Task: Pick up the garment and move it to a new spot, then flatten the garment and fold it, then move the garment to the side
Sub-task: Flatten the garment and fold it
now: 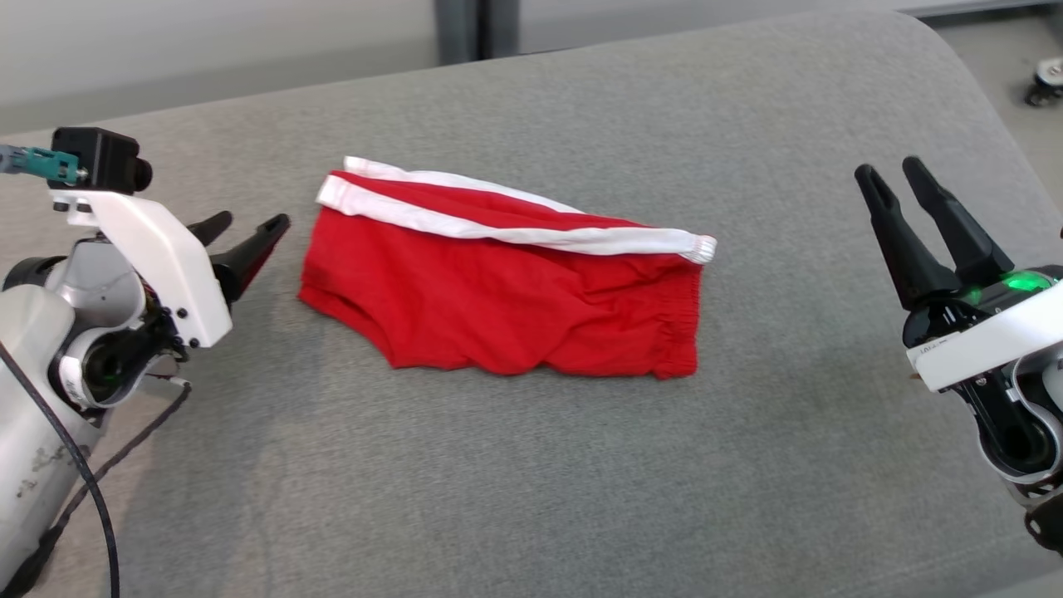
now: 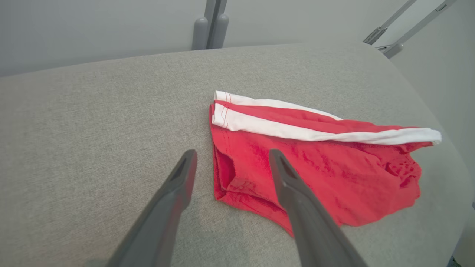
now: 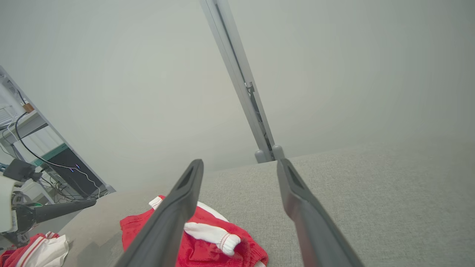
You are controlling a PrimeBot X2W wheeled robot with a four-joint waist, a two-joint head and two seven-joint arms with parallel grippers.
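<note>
- Grey woven fabric covers the worktop [image 1: 531, 482], which has a rounded corner at the upper right of the head view. A pale wall [image 1: 208, 50] and a grey post [image 1: 473, 29] stand behind it.
- Red shorts [image 1: 515, 307] lie in the middle of the head view. They look doubled over lengthwise: the white side stripe [image 1: 498, 228] runs along the upper edge and the elastic waistband [image 1: 688, 316] is gathered at the right-hand end. That neat lie suggests the fold is made and only the move to the side remains.
- At the left of the frame the left gripper [image 1: 253, 220] is spread wide and holds nothing. Its tips point at the near end of the shorts, just beside the cloth.
- In the left wrist view one of its fingers [image 2: 182, 178] is over bare worktop and the other over red cloth. This probably lines it up to pinch that edge. It does not touch the fabric.
- At the right of the frame the right gripper [image 1: 889, 169] is likewise wide apart and empty. It points up the picture, well apart from the waistband, likely parked clear.
- A second red-and-white garment [image 3: 37, 248] sits at the lower left of the right wrist view, perhaps marking the side pile.
</note>
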